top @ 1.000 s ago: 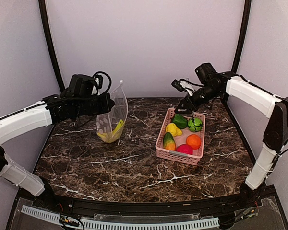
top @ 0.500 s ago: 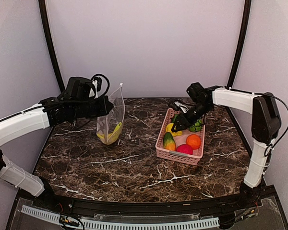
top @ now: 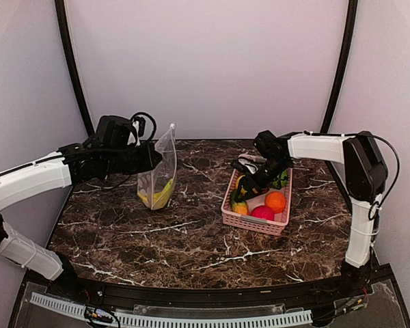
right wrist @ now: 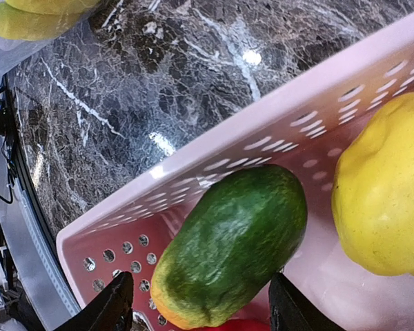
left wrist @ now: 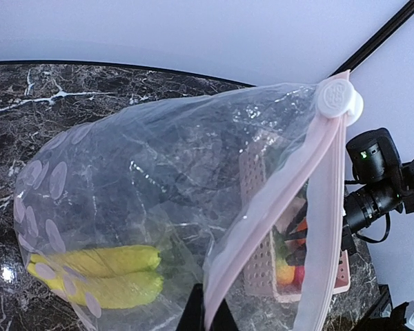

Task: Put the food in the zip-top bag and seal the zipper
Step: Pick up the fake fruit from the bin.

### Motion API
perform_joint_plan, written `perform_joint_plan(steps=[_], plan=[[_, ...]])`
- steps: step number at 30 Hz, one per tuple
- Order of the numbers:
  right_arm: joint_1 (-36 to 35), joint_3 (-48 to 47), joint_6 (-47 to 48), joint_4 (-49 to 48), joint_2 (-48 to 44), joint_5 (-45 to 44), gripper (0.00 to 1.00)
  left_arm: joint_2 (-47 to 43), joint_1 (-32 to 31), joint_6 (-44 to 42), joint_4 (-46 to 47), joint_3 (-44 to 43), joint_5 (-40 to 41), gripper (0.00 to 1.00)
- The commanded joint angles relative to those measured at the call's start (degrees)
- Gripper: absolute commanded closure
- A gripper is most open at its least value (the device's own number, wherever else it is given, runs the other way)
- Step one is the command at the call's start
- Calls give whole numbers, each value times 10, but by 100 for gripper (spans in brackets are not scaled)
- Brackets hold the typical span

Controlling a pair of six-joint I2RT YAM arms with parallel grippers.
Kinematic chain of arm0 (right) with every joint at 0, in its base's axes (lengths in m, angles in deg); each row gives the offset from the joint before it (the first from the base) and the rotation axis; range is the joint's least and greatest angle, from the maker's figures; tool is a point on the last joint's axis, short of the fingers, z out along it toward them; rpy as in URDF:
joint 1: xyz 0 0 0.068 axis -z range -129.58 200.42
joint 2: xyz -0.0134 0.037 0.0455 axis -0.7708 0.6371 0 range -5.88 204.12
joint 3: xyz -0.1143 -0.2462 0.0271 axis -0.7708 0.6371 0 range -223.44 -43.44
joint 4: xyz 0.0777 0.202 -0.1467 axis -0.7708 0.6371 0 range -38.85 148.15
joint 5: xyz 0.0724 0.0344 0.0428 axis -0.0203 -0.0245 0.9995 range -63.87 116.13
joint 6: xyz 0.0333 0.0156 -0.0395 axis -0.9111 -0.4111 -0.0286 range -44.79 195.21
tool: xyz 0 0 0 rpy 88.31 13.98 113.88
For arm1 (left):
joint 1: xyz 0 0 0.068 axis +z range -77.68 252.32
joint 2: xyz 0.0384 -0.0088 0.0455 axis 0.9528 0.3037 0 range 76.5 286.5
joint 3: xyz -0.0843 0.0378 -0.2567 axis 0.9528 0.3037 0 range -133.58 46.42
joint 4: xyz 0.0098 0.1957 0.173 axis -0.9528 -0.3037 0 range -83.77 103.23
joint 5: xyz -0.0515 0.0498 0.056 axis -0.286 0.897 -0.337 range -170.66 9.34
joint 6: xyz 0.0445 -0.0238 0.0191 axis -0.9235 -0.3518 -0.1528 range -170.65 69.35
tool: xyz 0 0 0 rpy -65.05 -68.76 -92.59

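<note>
Both right jaws straddle the green-and-orange fruit [right wrist: 229,243] beside the basket wall [right wrist: 262,141].

Zip-top bag [left wrist: 159,179]: clear, glossy plastic film, creased, printed with pale oval dots. Zipper [left wrist: 276,200]: smooth, pink-tinted plastic strip. Banana [left wrist: 96,272]: smooth yellow plastic. Table [right wrist: 159,89]: polished dark marble-look top with bright highlights. Basket [right wrist: 283,131]: pink perforated plastic, satin finish. Green toy vegetable [right wrist: 234,241] and yellow toy pepper [right wrist: 386,193]: glossy moulded plastic, finely speckled.

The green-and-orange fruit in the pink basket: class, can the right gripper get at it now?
Probably yes: the right gripper hangs open straddling the green-and-orange fruit, nothing covers it, though the basket wall sits close.
</note>
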Motion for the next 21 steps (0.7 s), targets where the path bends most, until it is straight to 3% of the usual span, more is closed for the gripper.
perform_joint_plan(steps=[1, 12, 18, 21], plan=[[-5, -6, -29, -7, 19, -25, 35, -19, 1, 12, 9, 19, -7, 99], [-21, -33, -42, 5, 62, 1, 37, -24, 1, 21, 13, 33, -7, 99], [-20, -31, -41, 4, 33, -32, 57, -21, 1, 24, 16, 35, -10, 99], [-20, -32, -32, 7, 0, -61, 60, -17, 1, 26, 20, 35, -13, 99]])
